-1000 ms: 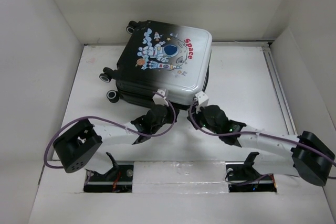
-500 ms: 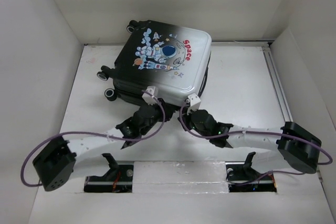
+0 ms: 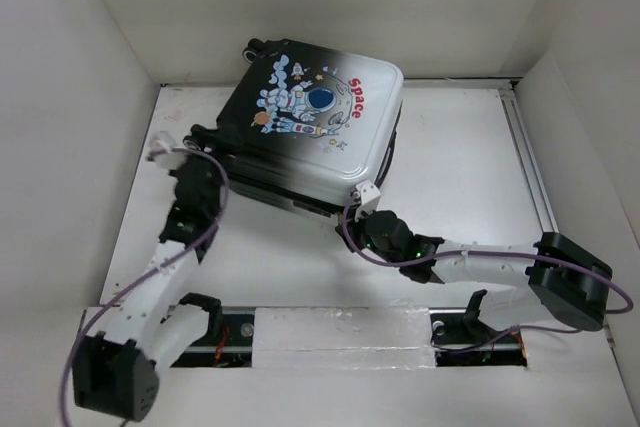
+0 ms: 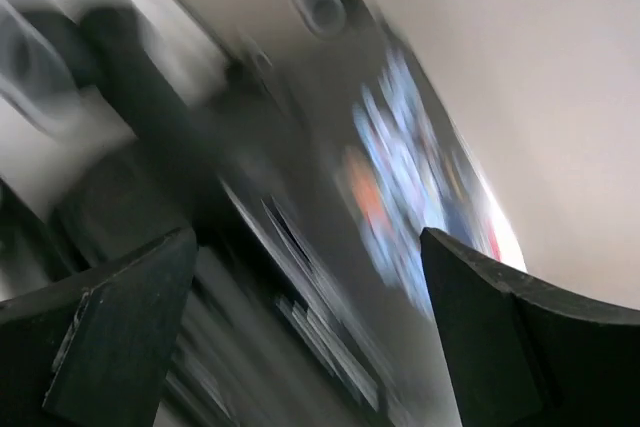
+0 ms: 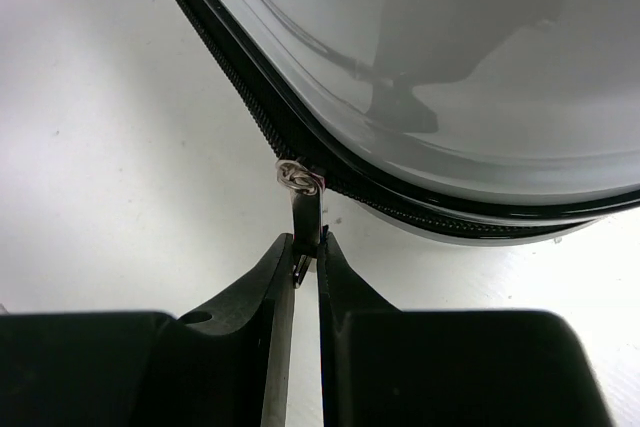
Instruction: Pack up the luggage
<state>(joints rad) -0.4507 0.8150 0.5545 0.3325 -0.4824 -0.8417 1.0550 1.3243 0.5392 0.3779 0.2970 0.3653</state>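
Observation:
The luggage (image 3: 310, 112) lies flat at the back of the table, astronaut print and red "Space" facing up. At its near right corner my right gripper (image 3: 365, 209) is shut on the metal zipper pull (image 5: 306, 212), which its jaws (image 5: 307, 242) pinch below the black zipper track of the luggage's shell (image 5: 450, 67). My left gripper (image 3: 203, 169) stands open beside the luggage's left side, near the wheels (image 3: 198, 134). The left wrist view is motion-blurred: the gripper (image 4: 308, 239) holds nothing, and the printed lid (image 4: 400, 167) and a wheel (image 4: 322, 7) lie beyond.
White walls enclose the table on the left, back and right. A metal rail (image 3: 525, 157) runs along the right side. Both arm bases sit at the near edge, with a taped strip (image 3: 340, 327) between them.
My left gripper let go at the luggage's near edge, opened wide and swung left to the wheel side. The right gripper stays on the zipper pull, slightly farther left than a second ago.

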